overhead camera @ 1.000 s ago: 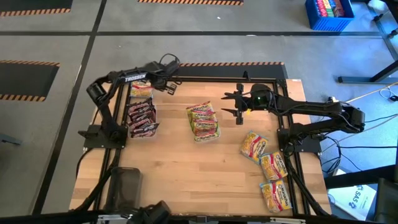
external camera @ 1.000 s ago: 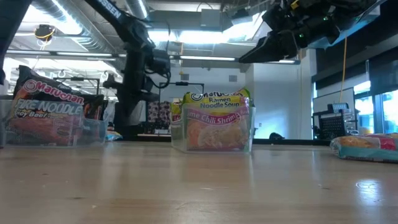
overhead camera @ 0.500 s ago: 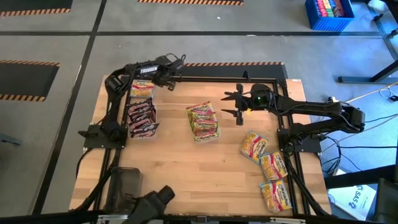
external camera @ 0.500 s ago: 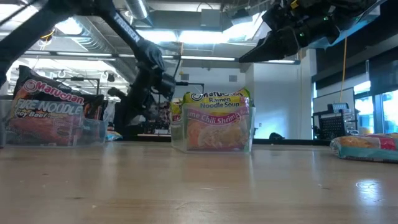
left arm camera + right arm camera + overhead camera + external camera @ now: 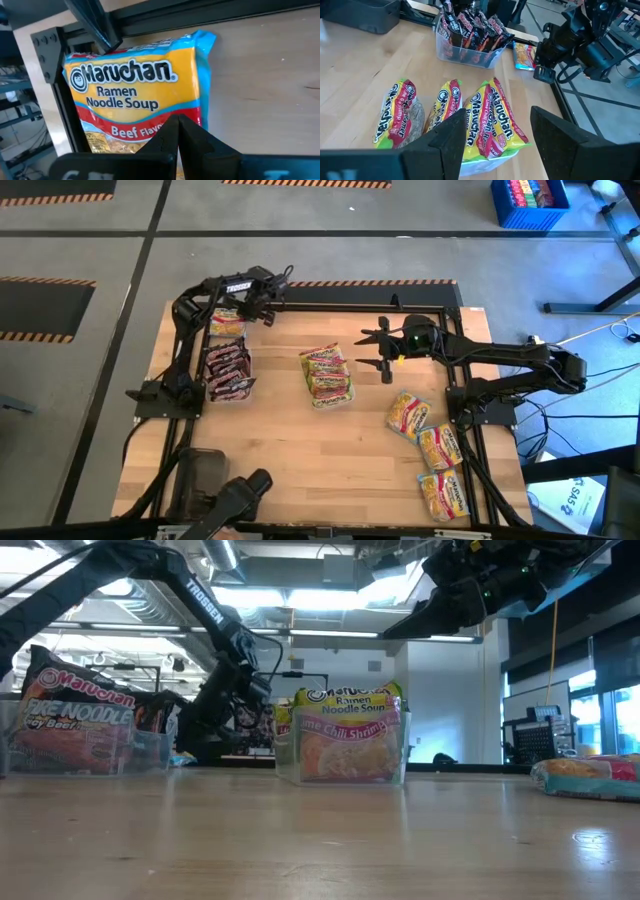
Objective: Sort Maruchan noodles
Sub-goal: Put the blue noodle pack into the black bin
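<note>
Maruchan noodles lie grouped by kind: maroon packets (image 5: 228,370) in a clear tray (image 5: 451,54), lime packets (image 5: 326,375) at the desk's (image 5: 290,440) centre, yellow ones (image 5: 430,445) loose on the right. The left claw (image 5: 268,315), pressed together and empty, hangs over a beef packet (image 5: 135,95) wedged against the frame rail (image 5: 95,22), an awkward pick. The right claw (image 5: 383,350) waits spread above the lime packets.

"Maruchan Ramen Noodle Soup Beef" on yellow packet (image 5: 140,95); "TROSSEN" on left arm (image 5: 203,597).
</note>
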`<state>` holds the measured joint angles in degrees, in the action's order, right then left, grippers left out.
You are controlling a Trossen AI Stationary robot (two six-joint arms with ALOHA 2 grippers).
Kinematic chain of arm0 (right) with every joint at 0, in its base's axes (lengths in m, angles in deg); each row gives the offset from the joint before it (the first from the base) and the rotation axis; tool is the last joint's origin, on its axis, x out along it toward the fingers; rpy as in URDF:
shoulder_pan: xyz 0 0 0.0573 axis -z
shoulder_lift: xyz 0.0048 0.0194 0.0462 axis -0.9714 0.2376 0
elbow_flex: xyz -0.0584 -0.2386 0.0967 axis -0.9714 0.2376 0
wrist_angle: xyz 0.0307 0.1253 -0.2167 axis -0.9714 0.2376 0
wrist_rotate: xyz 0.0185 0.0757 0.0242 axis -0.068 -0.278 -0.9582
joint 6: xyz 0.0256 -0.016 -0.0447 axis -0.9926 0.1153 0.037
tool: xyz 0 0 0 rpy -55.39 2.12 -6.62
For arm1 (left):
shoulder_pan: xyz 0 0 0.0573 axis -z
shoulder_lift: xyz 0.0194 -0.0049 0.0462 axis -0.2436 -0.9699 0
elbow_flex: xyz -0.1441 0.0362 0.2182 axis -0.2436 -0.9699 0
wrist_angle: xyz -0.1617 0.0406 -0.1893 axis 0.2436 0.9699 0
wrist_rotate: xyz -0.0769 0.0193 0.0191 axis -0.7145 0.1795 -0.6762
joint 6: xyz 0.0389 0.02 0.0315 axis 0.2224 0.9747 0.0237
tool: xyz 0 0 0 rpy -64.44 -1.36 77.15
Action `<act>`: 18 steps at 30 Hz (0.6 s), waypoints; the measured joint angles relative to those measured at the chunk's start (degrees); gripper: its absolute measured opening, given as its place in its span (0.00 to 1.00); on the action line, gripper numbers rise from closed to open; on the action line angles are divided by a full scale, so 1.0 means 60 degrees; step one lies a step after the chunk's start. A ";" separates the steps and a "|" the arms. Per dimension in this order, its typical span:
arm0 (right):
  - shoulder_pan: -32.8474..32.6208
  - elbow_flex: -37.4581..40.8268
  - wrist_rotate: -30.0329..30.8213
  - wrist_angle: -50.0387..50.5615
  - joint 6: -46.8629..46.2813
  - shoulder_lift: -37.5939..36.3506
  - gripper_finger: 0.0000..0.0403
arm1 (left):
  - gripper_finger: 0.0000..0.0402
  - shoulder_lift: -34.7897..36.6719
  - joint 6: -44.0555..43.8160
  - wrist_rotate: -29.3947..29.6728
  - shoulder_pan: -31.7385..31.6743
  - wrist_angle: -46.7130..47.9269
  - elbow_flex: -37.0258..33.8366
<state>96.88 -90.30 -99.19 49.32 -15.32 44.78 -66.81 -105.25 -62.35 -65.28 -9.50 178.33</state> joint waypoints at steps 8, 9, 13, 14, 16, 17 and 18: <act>0.0000 0.0000 -0.0001 -0.0004 -0.0106 0.0000 0.50 | 0.00 0.0001 0.0260 -0.0242 0.0062 -0.0054 0.0000; 0.0000 0.0000 0.0000 -0.0004 -0.0107 0.0000 0.50 | 0.00 -0.0014 0.0365 -0.0383 0.0102 -0.0130 0.0000; 0.0000 0.0000 0.0000 -0.0008 -0.0113 0.0000 0.50 | 0.00 -0.0035 0.0661 -0.1004 0.0230 -0.0161 0.0000; 0.0000 0.0000 0.0000 -0.0008 -0.0113 0.0000 0.50 | 0.00 -0.0035 0.0757 -0.1199 0.0238 -0.0168 0.0000; 0.0000 0.0000 0.0000 -0.0008 -0.0117 0.0000 0.50 | 0.00 -0.0035 0.0970 -0.1512 0.0280 -0.0199 0.0000; 0.0000 0.0000 0.0004 -0.0008 -0.0117 0.0000 0.50 | 0.00 -0.0035 0.1156 -0.1721 0.0306 -0.0287 0.0000; 0.0000 0.0000 0.0002 -0.0008 -0.0118 0.0000 0.50 | 0.00 -0.0037 0.1315 -0.1950 0.0327 -0.0370 0.0000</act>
<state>96.88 -90.30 -99.18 49.27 -16.03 44.78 -67.04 -97.36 -74.05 -63.32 -11.72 178.33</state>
